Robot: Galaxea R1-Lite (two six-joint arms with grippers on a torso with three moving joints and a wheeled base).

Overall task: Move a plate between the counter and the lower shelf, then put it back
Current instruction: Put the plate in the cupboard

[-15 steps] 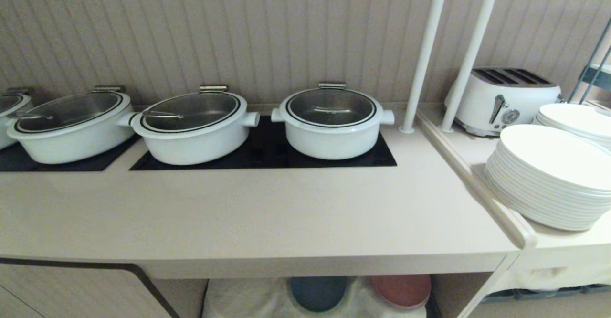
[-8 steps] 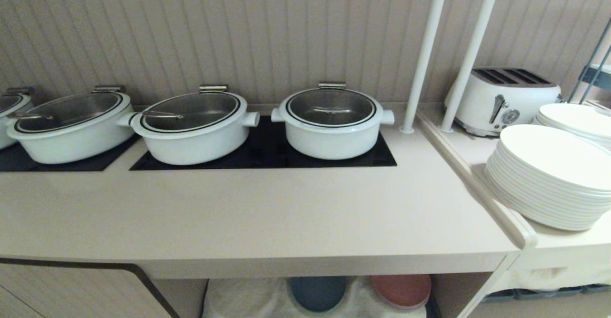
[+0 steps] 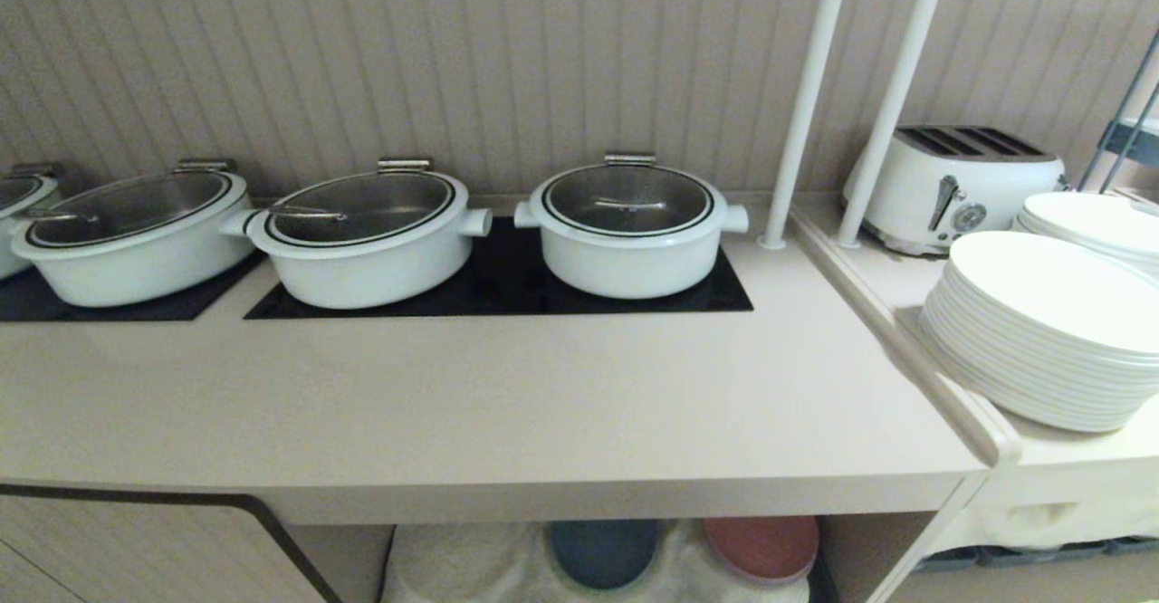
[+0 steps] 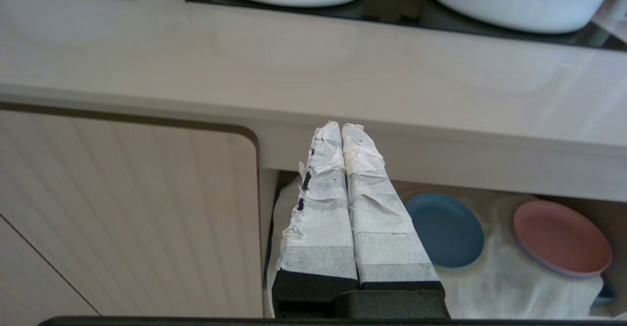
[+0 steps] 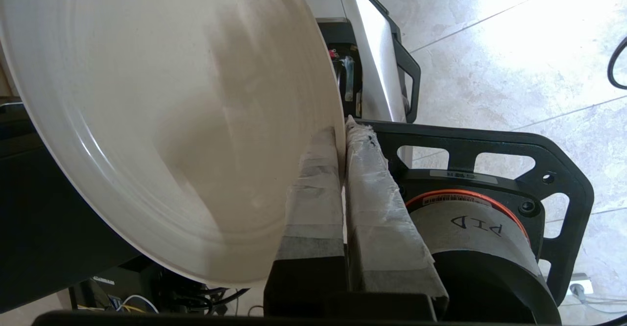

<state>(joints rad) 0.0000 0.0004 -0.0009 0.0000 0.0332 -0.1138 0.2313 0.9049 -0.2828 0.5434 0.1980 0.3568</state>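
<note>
The cream-beige plate (image 5: 161, 110) fills much of the right wrist view, held on edge with its rim pinched between the taped fingers of my right gripper (image 5: 343, 132), which is shut on it. It hangs over my own base and the tiled floor, away from the counter (image 3: 507, 404). Neither arm shows in the head view. My left gripper (image 4: 341, 128) is shut and holds nothing, parked in front of the counter's front edge (image 4: 441, 154). Below the counter, the lower shelf (image 3: 471, 567) is draped in white cloth.
Four white lidded pots (image 3: 629, 227) stand on black panels at the back of the counter. A blue plate (image 3: 602, 550) and a pink plate (image 3: 762, 547) lie on the shelf cloth. Stacked white plates (image 3: 1041, 331) and a toaster (image 3: 951, 186) sit on the right ledge.
The whole head picture has slid up a little, so the camera moved slightly. Nothing on the counter or shelf has moved.
</note>
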